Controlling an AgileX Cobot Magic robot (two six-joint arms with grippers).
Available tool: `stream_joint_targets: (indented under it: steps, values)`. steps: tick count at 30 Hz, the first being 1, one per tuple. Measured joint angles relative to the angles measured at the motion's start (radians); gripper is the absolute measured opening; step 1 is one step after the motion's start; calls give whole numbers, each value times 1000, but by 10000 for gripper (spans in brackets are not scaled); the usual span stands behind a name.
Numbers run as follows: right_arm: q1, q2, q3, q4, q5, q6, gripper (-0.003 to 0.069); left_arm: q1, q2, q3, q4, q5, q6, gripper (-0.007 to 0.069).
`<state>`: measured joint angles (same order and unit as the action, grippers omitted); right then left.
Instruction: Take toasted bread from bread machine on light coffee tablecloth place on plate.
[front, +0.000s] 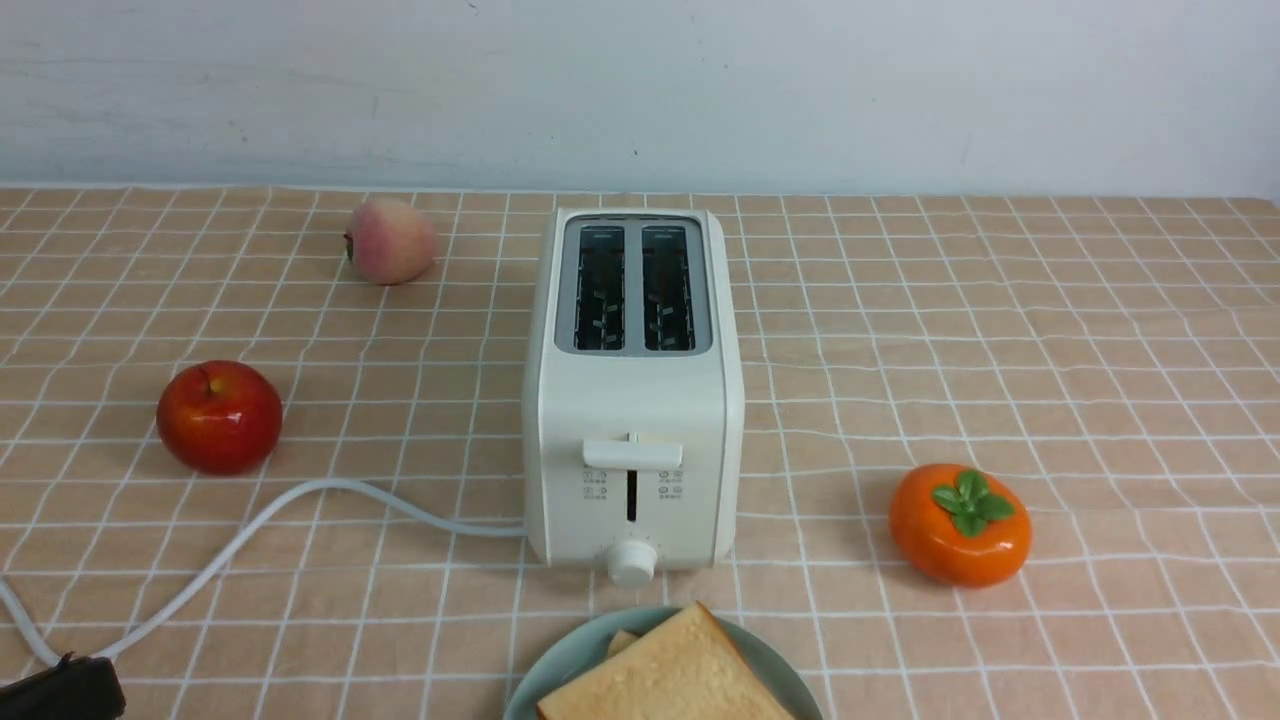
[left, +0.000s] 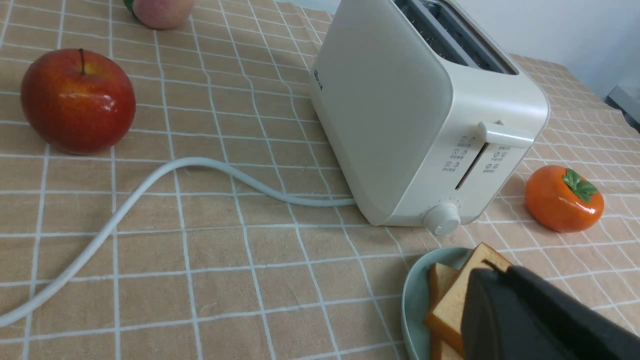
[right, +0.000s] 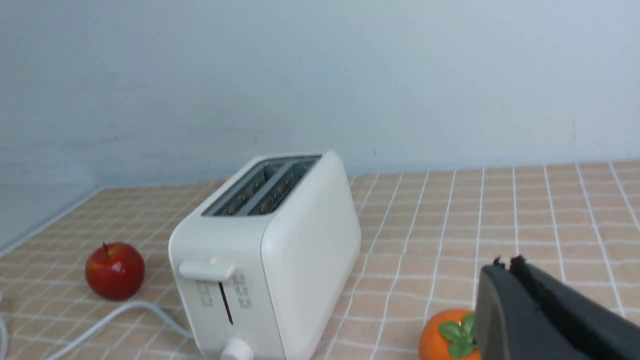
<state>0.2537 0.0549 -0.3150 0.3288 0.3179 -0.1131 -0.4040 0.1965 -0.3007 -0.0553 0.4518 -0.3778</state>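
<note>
Lying stacked on the plate (front: 550, 665) just before the empty-slotted bread machine (front: 635, 400), the toasted bread (front: 680, 670) looks delivered, which would explain why the left fingers (left: 495, 305) and right fingers (right: 500, 295) sit clenched, holding nothing.

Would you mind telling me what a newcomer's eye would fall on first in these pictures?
The cream-white toaster stands mid-table on the checked tablecloth, with both slots empty. Bright fruit flanks it: a red apple on its left, an orange persimmon on its right and a peach farther back on the left. At the near edge, toast lies on a pale green plate.
</note>
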Motion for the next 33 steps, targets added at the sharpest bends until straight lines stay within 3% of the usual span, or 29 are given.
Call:
stream_joint_targets:
  steps: [33]
  values:
    - [0, -34, 29, 0, -51, 0, 21, 0, 0, 0, -1, 32, 0, 19]
